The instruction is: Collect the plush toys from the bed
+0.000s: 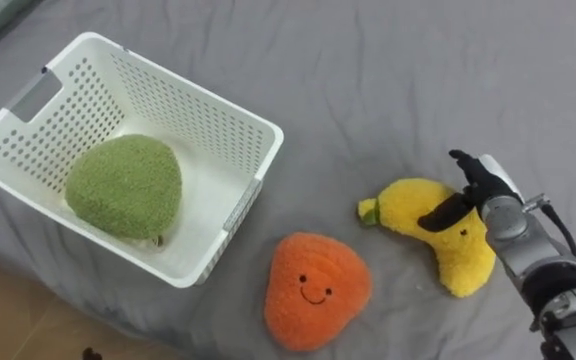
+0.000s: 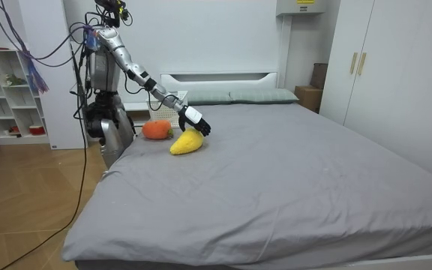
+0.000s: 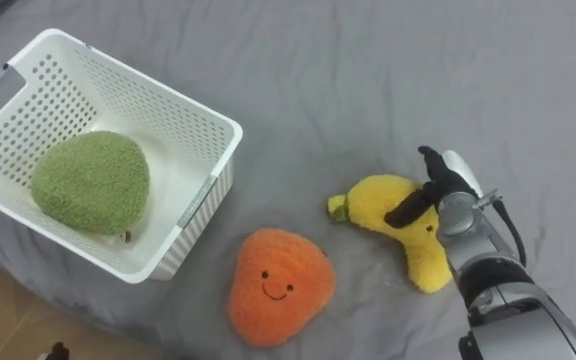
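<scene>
On the bed (image 1: pixel 418 60), beside the orange toy (image 1: pixel 316 290), the right hand (image 1: pixel 483 190) holds its open fingers (image 1: pixel 463 160) over the banana toy (image 1: pixel 408 200) at its bend — likely to carry it to the basket (image 1: pixel 188 85), where the green toy (image 1: pixel 125 185) lies.

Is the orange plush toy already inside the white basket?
No, the orange toy lies on the grey bed beside the basket.

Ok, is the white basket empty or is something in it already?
Not empty. One green plush toy lies inside the basket; the orange toy and yellow banana toy are outside, on the bed.
</scene>
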You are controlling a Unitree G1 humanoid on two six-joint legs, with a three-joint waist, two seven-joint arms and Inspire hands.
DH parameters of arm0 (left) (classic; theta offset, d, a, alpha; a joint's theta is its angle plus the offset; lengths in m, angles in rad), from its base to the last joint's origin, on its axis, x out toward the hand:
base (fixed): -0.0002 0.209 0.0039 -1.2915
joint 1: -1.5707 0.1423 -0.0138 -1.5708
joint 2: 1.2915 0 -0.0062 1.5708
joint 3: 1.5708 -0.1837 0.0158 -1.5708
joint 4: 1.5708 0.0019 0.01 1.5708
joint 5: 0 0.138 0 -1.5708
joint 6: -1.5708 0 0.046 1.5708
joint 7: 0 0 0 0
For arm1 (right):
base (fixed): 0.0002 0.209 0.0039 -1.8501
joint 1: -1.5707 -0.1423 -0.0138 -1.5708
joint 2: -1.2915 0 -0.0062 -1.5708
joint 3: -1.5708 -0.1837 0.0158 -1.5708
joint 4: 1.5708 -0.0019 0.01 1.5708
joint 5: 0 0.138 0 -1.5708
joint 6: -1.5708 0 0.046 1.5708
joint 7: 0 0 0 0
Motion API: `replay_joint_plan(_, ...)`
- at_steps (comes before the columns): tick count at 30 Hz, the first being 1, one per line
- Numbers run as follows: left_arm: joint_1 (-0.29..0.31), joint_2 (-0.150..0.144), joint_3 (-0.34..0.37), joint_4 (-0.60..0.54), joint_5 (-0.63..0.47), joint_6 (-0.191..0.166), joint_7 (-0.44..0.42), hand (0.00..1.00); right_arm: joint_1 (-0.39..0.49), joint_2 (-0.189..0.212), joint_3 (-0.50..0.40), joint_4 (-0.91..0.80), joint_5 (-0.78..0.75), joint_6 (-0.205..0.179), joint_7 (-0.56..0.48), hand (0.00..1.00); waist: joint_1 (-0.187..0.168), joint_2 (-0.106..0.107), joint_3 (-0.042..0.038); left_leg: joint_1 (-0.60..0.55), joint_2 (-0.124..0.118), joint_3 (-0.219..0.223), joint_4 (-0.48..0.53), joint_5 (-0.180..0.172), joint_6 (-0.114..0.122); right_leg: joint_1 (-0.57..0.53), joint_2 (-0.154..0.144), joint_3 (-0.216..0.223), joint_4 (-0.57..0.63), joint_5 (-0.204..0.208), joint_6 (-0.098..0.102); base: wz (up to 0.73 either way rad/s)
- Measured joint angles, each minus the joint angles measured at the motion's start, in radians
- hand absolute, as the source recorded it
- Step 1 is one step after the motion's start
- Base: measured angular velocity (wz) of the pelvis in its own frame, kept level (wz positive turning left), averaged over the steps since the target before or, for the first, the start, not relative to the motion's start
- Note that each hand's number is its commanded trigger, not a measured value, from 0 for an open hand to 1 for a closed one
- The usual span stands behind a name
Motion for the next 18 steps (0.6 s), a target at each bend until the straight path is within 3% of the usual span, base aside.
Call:
replay_joint_plan(1,-0.008,-0.001,-0.004,0.009,-0.002,0.000,-0.008,0.00,0.000,0.000,0.000,0.015,-0.007,-0.001,0.000,0.39,0.003,0.000,0.0007,0.000,0.000,-0.003,0.000,0.000,0.000,0.001,0.000,-0.001,0.000,0.000,0.000,0.06)
replay_joint_plan(2,-0.011,-0.001,-0.005,0.012,-0.002,0.000,-0.012,0.00,0.000,0.000,0.000,0.021,-0.012,0.000,0.000,0.55,0.004,0.000,0.0013,0.000,-0.001,-0.003,0.000,0.000,0.000,0.001,0.000,-0.001,0.000,0.000,0.000,0.03)
replay_joint_plan(3,-0.013,-0.001,-0.005,0.016,-0.002,0.000,-0.016,0.00,0.000,0.000,0.000,0.028,-0.024,0.000,0.000,0.63,0.004,0.002,0.0028,-0.001,-0.001,-0.003,0.000,0.000,0.000,0.001,-0.001,-0.002,-0.001,0.000,0.000,0.00)
replay_joint_plan(4,-0.014,-0.001,-0.005,0.018,-0.002,0.000,-0.016,0.00,0.000,0.000,0.000,0.033,-0.027,0.001,0.000,0.81,0.003,0.003,0.0037,-0.002,-0.001,-0.003,0.000,0.000,0.000,0.000,-0.001,-0.002,0.000,0.000,0.000,0.00)
replay_joint_plan(5,-0.014,-0.001,-0.005,0.018,-0.003,0.000,-0.016,0.00,0.000,0.000,0.000,0.037,-0.029,0.001,0.000,0.89,0.003,0.004,0.0040,-0.002,-0.001,-0.003,0.000,0.000,0.000,0.000,-0.001,-0.003,-0.001,0.000,0.000,0.00)
replay_joint_plan(10,-0.014,-0.001,-0.005,0.019,-0.005,0.000,-0.016,0.00,0.000,0.000,0.000,0.060,-0.072,0.011,0.002,1.00,0.006,0.004,0.0040,-0.007,0.000,-0.004,0.002,0.000,0.000,-0.005,-0.001,-0.006,0.000,0.000,0.000,0.00)
replay_joint_plan(18,-0.021,0.003,-0.026,0.016,-0.016,0.000,-0.013,0.00,0.003,0.000,0.042,0.064,-0.068,0.012,0.008,1.00,0.018,0.005,0.0035,-0.010,0.002,0.001,0.000,0.000,0.000,-0.011,0.000,-0.006,0.002,0.000,-0.001,-0.01)
